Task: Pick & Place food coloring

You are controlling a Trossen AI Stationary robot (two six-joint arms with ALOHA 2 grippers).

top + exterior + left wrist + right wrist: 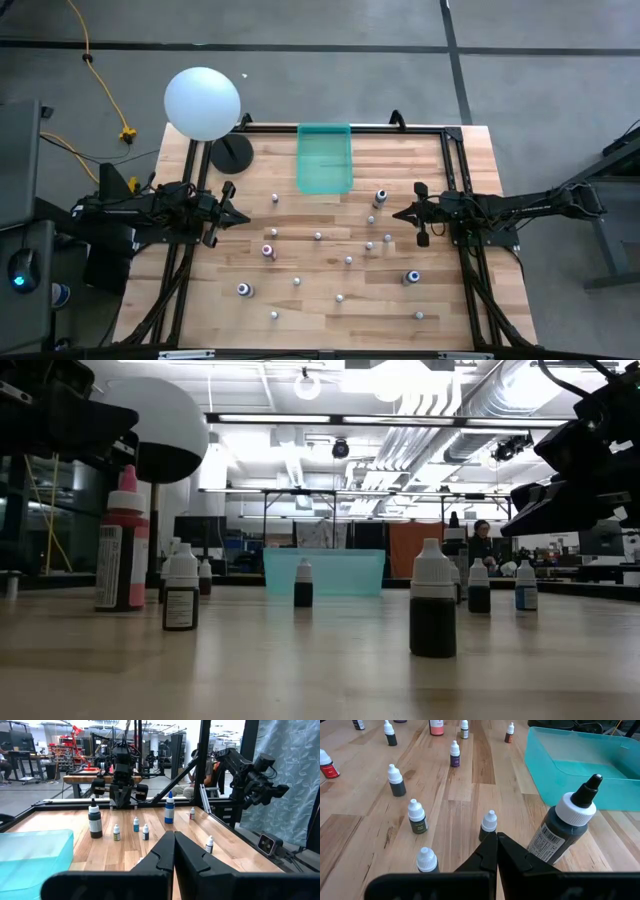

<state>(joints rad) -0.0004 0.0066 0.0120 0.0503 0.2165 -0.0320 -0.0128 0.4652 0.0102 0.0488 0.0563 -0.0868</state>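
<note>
Food coloring bottles [318,236] stand scattered over the wooden tabletop [300,310], between the two arms and below a teal bin [324,158]. The left gripper [240,217] hovers at the left edge, closed and empty. The right gripper [396,214] hovers opposite, also closed, holding nothing.
</note>
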